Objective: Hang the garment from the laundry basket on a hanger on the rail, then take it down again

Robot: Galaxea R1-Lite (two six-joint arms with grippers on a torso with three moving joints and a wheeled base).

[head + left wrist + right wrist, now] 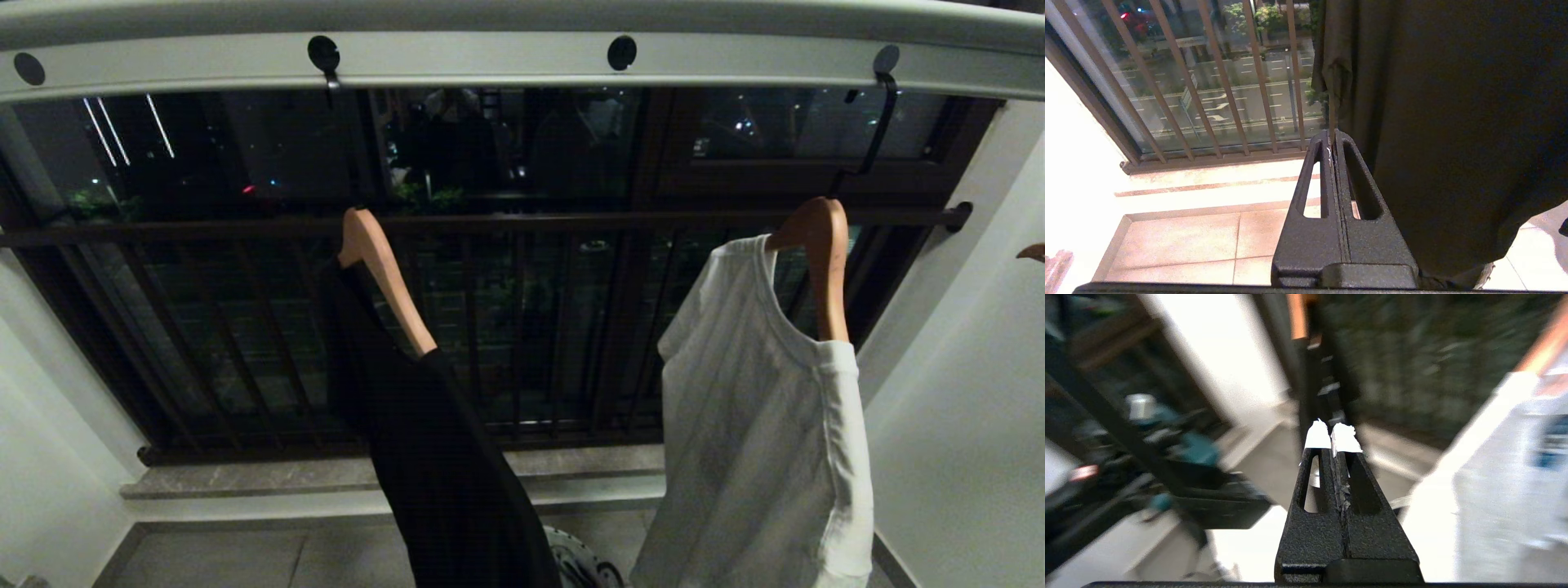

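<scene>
The pale rail (490, 61) with round dark holes runs across the top of the head view. Two wooden hangers hook into it. The left hanger (384, 273) carries a black garment (441, 474). The right hanger (824, 261) carries a white T-shirt (759, 457). A bit of the laundry basket's patterned rim (584, 567) peeks out below the black garment. Neither gripper is in the head view. My left gripper (1332, 136) is shut and empty, low beside the black garment (1453, 122). My right gripper (1333, 430) is shut and empty, with the white T-shirt (1494, 477) off to one side.
A dark window grille (522, 220) and a stone sill (326, 474) stand behind the hangers. White walls close in on both sides. The tip of another wooden hanger (1033, 251) shows at the right edge. My left arm appears blurred in the right wrist view.
</scene>
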